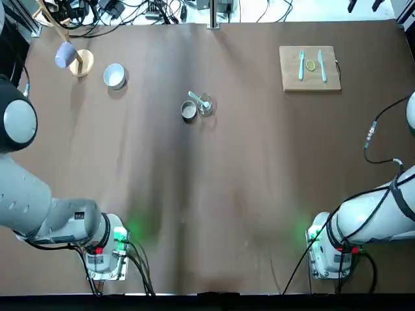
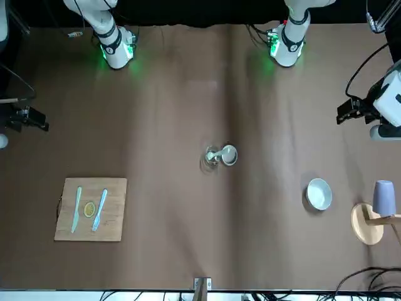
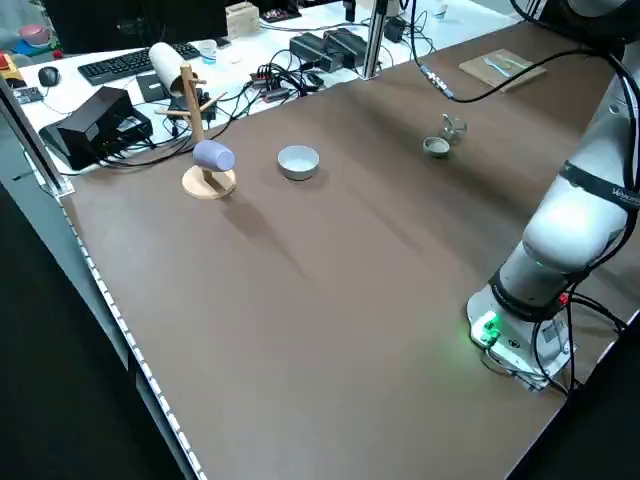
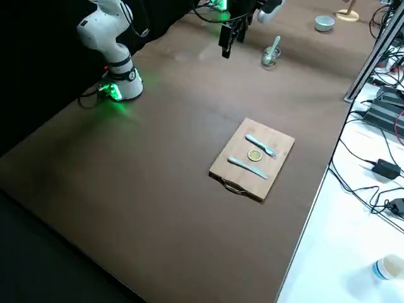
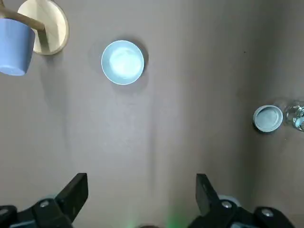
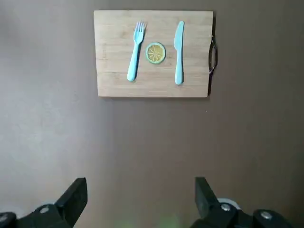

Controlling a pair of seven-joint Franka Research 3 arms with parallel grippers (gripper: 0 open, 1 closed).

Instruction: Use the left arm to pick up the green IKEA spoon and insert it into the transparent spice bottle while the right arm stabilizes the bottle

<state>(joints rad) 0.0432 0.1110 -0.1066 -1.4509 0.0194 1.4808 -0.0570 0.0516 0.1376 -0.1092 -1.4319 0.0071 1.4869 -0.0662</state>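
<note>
Brown table [image 1: 214, 214], both arms pulled back to their own edges. Left arm [image 1: 26, 201] folded high at the left side; left gripper [image 5: 141, 192] hovering well above bare table, fingers spread wide, nothing between them. Right arm [image 1: 376, 214] likewise at the right side; right gripper [image 6: 140, 194] up over open table, fingers parted, empty.

Wooden cutting board [image 1: 310, 68] at far right, carrying teal fork [image 6: 135, 51], lemon slice [image 6: 155, 52], teal knife [image 6: 178, 52]. Wooden mug stand [image 1: 82, 63] with lavender mug [image 1: 65, 54] at far left; white bowl [image 1: 114, 75] just beside it.

Mid-table: transparent spice bottle [image 1: 206, 105] upright, grey cap [image 1: 189, 111] touching or nearly so. Green IKEA spoon [image 1: 198, 98] seemingly standing tilted inside the bottle, handle leaning out over the rim.
</note>
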